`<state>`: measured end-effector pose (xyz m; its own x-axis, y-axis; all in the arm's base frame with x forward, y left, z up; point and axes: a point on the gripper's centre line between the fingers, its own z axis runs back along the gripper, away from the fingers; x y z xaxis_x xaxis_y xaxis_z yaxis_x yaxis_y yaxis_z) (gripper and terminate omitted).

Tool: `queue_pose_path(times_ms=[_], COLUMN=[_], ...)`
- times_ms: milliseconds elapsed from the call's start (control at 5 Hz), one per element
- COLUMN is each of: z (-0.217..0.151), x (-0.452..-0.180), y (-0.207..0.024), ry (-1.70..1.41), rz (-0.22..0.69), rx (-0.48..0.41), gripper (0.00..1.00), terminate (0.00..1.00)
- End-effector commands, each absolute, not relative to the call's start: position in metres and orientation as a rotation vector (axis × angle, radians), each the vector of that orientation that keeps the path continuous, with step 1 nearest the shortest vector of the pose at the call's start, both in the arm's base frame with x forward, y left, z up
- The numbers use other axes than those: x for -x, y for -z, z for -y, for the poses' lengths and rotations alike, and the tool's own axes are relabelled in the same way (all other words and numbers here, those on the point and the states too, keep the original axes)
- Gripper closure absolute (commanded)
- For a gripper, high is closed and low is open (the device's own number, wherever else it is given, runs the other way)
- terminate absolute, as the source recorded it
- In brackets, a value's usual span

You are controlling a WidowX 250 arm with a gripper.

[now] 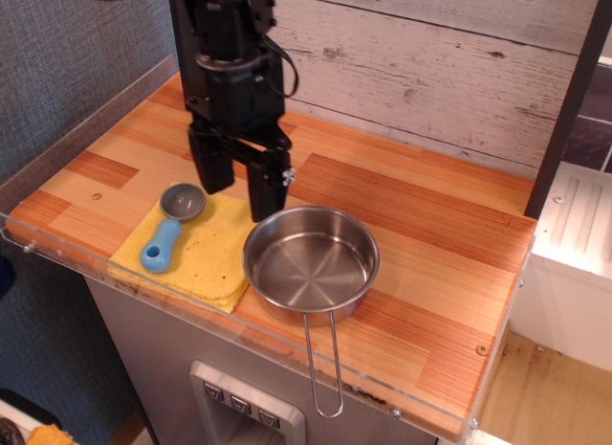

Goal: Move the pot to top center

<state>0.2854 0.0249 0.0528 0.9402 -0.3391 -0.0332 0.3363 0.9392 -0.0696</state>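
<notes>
The black two-fingered claw (239,190) points downward with its fingers spread apart, gripping nothing. The shallow round stainless-steel pot (311,262) with a long wire-loop handle sits just beyond the claw's right finger, toward the counter's front edge. Below the claw lies a yellow cloth (208,254). A blue-handled grey scoop (172,225) rests beside the left finger.

Arm (225,43) cut off at top

shiny steel pot (311,263); matt yellow cloth (206,251); smooth wood counter (421,225)
</notes>
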Motion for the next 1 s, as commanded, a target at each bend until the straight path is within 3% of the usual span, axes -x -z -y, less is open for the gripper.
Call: queue_pose_path(times_ms=[0, 800], z=[-0.008, 0.005], x=[-0.297, -0.311], y=[-0.048, -0.023], ry=[0.444, 0.527], rz=[0.073, 0.129], rx=[-0.004, -0.048], gripper=[0.00, 0.00], terminate=[0.00, 0.00])
